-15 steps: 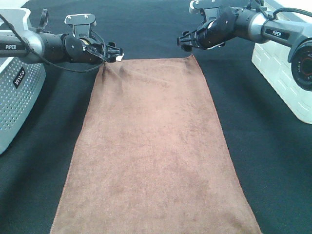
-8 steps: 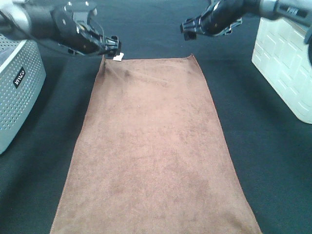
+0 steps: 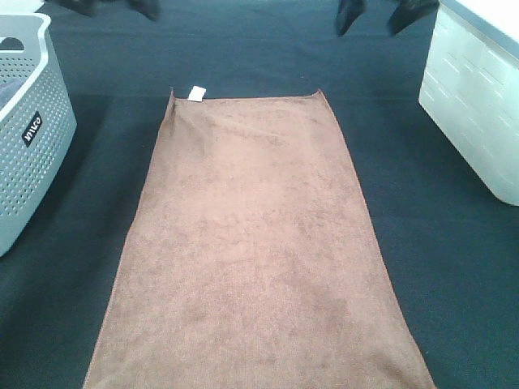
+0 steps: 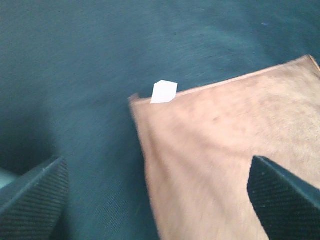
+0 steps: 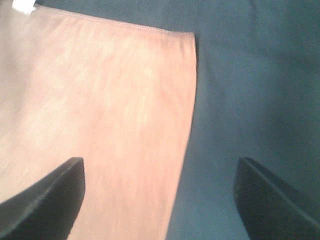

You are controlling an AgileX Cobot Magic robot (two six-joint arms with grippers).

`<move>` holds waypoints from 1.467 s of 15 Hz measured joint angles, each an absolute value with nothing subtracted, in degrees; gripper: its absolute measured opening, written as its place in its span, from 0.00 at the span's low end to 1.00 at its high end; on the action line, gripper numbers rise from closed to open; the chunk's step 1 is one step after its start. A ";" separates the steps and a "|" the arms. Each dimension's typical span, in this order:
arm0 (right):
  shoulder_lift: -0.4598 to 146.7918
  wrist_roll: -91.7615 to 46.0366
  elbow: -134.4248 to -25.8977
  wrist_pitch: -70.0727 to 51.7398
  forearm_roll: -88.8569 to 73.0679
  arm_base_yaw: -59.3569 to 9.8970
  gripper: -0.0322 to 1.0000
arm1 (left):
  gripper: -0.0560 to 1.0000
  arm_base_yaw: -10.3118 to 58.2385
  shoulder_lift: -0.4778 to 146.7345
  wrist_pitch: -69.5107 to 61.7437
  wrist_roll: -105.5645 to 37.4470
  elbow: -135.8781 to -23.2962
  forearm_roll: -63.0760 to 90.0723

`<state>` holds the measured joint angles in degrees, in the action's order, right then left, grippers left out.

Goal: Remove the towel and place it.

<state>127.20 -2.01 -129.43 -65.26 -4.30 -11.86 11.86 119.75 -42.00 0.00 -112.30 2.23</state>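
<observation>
The reddish-brown towel (image 3: 255, 243) lies flat and spread out on the black table covering, its white tag (image 3: 195, 94) at the far left corner. My left gripper (image 4: 160, 192) is open and empty, raised above that tagged corner (image 4: 163, 92) and apart from it; its fingers (image 3: 146, 8) show only at the top edge of the exterior view. My right gripper (image 5: 160, 195) is open and empty, raised above the towel's far right corner (image 5: 190, 36); its fingers (image 3: 350, 14) show at the top edge of the exterior view.
A grey perforated basket (image 3: 28, 142) stands at the left edge. A white bin (image 3: 478, 97) stands at the right. The black covering (image 3: 454, 267) runs around the towel on all sides.
Both grippers let go of the towel's far corners and rose up and away, now almost out of the exterior view. The towel stays flat.
</observation>
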 joint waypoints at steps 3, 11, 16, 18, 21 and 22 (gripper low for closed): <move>120.61 -1.49 -129.37 -69.21 -4.30 -8.31 0.78 | 0.92 5.44 113.79 -53.57 4.35 -112.30 -3.72; 94.42 -0.52 -96.31 -69.39 -4.35 -6.88 0.77 | 0.92 -0.11 96.26 -53.97 4.30 -92.82 -4.30; 61.94 -0.40 -66.58 -68.75 -5.79 -6.88 0.77 | 0.91 -0.11 63.77 -48.64 4.30 -58.04 -4.47; 50.99 -0.52 -59.99 -68.70 -5.44 -6.88 0.77 | 0.91 -0.11 51.17 -48.70 4.53 -48.93 -4.87; 35.07 -0.69 -53.17 -67.49 -4.07 -6.88 0.77 | 0.91 -0.11 33.35 -47.96 4.53 -39.30 -8.14; 29.11 -0.74 -50.99 -67.44 -3.78 -6.88 0.77 | 0.91 -0.11 27.90 -47.96 4.53 -37.01 -9.28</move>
<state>29.11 -0.74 -50.99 -67.44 -3.78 -6.88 -0.11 27.90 -47.96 4.53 -37.01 -9.28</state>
